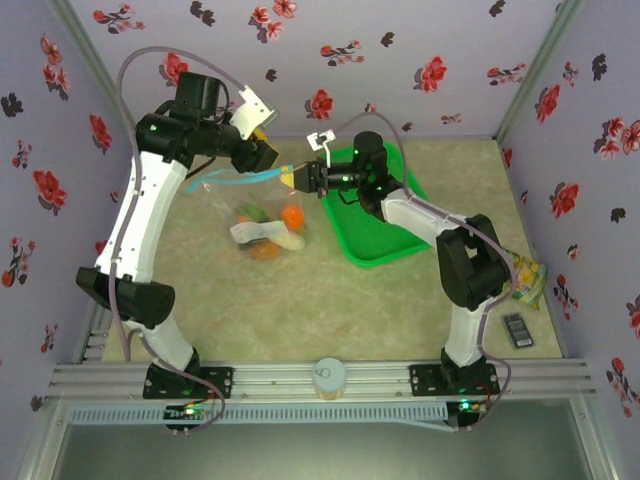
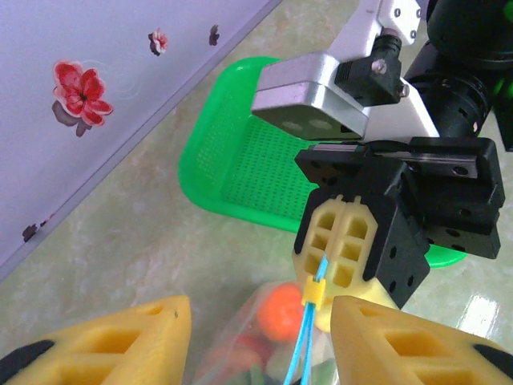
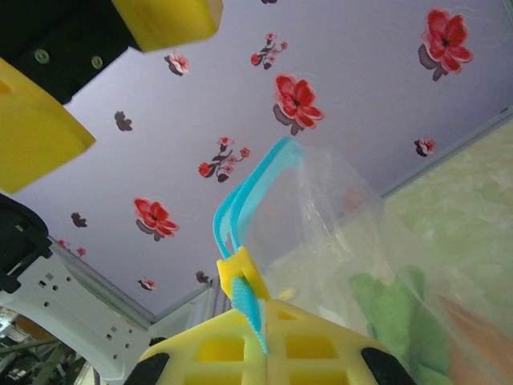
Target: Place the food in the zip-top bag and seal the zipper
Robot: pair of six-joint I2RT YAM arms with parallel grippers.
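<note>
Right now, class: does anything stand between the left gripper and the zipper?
Nothing visible does. The left gripper is open, and the zipper shows in the bare gap between its fingers. The right gripper is shut on the zipper further along, by the yellow slider, not across that gap.

A green basket (image 1: 372, 252) sits on the bench (image 1: 300, 310), right of centre, near the back wall (image 1: 420, 50), which is lilac with red flowers. A yellow-green snack packet (image 1: 528, 279) lies at the right edge, a small black slab (image 1: 516, 329) just in front of it. A white round cap (image 1: 329, 376) rests on the near rail.
</note>
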